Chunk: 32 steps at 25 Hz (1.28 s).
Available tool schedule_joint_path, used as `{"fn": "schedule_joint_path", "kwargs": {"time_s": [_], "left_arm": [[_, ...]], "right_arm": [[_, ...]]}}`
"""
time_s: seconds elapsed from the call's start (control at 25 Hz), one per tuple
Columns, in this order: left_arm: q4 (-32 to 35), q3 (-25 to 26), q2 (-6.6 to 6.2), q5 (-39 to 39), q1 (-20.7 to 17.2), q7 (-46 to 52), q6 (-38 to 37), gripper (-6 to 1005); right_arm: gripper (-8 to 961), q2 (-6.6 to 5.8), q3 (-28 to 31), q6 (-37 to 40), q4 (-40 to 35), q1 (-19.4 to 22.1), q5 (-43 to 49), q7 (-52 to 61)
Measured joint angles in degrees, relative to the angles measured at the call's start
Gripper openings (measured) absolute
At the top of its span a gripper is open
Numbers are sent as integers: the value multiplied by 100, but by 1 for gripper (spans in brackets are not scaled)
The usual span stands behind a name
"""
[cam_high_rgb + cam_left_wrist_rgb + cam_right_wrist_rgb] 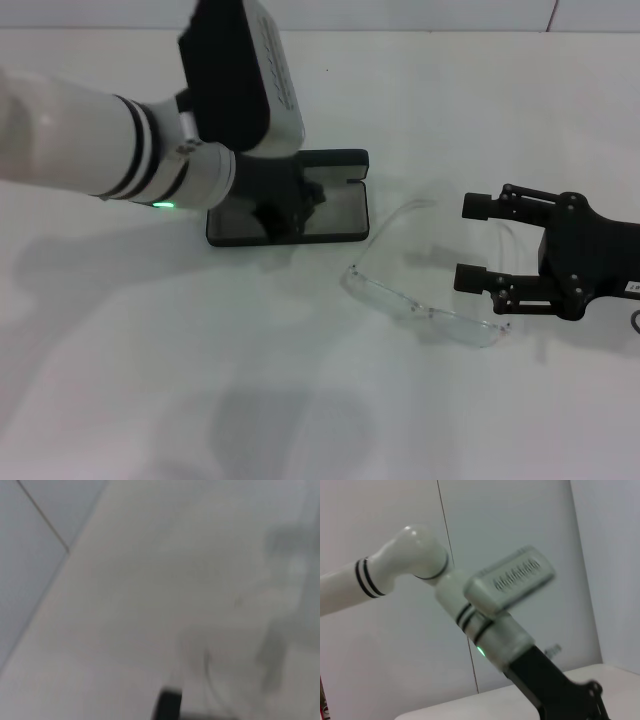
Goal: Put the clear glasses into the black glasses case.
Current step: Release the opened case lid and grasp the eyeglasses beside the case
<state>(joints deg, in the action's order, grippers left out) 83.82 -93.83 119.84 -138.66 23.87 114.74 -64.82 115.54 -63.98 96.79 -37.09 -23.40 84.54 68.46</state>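
Head view: right gripper [478, 243] was seen spread wide and empty, just beside the clear glasses [425, 300] lying on the table [300, 400]. Grip is best taken at the near temple arm, judged slippery. Left gripper [285, 205] was moving over the black glasses case [335, 215]; its finger state could not be told. Case was open, grey lining visible, no contents seen.

At centre frame in the head view you have the clear glasses [425, 300], transparent smooth plastic with faint glints along the lens. Above and to the left of them, the black glasses case [340, 205] looks matt on its rim, its inner face slightly sheeny. The table [300, 400] is a plain white matt surface (soft shadows, no glare). The left arm's shell [60, 125] reads as glossy white plastic; the right gripper [478, 243] is matt black.
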Motion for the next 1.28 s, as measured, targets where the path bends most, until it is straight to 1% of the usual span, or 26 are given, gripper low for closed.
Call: {"fn": "schedule_joint_path", "kwargs": {"time_s": [0.08,0.2,0.32,0.4,0.44,0.52,0.56,0.64,0.68,0.72,0.8,0.84,0.88,0.96,1.04,1.08,1.12,1.16,1.28], "left_arm": [[357,170,-23,492,-227,-86,-93,39],[694,655,-31,1480,-499,-396,-341,40],[744,1333,-31,2756,-749,-741,-682,42],[599,1766,-31,3586,-960,-1059,-909,42],[460,1949,-27,3981,-1069,-1278,-1014,43],[154,2194,-21,4679,-1227,-1714,-1222,43],[-183,2324,-24,5171,-1311,-2119,-1409,44],[-912,2575,-37,6026,-1397,-2857,-1876,44],[-1158,2677,-39,6225,-1397,-3040,-2043,45],[-1462,2817,-41,6411,-1389,-3228,-2245,45],[-2003,3061,-41,6537,-1342,-3429,-2596,46],[-2146,3126,-43,6541,-1329,-3469,-2691,46],[-2309,3168,-54,6496,-1311,-3512,-2792,46],[-2540,3209,-73,6292,-1292,-3582,-2923,47],[-2625,3215,-77,5989,-1270,-3595,-2957,98],[-2625,3215,-77,5989,-1270,-3595,-2957,124],[-2643,3213,-77,5779,-1246,-3577,-2965,150],[-2673,3213,-76,5335,-1208,-3522,-2975,204],[-2715,3262,-83,5020,-1253,-3547,-2976,366]], "right_arm": [[795,-8,1,-2,0,2,0,3],[795,-30,95,1,0,3,1,53],[795,-47,408,82,-52,8,20,240],[795,-107,539,91,-182,-1,44,548],[795,-158,574,76,-268,-17,46,746],[795,-315,591,13,-576,-78,108,1323],[795,-392,595,-14,-755,-126,177,1636],[794,-499,593,-54,-1140,-239,444,2254],[794,-573,593,-81,-1449,-341,713,2719],[794,-611,594,-89,-1727,-447,1026,3151],[794,-655,583,-48,-2261,-811,1753,4003],[794,-660,580,-24,-2351,-896,1909,4161],[794,-649,557,46,-2521,-1128,2259,4485],[794,-591,533,228,-2677,-1568,2891,4940],[788,-501,522,444,-2717,-2002,3472,5350],[785,-461,510,542,-2719,-2192,3702,5533],[782,-423,474,650,-2719,-2387,3962,5744],[779,-389,423,732,-2724,-2563,4164,5899],[769,-230,80,952,-2711,-3075,4713,6278]]}}
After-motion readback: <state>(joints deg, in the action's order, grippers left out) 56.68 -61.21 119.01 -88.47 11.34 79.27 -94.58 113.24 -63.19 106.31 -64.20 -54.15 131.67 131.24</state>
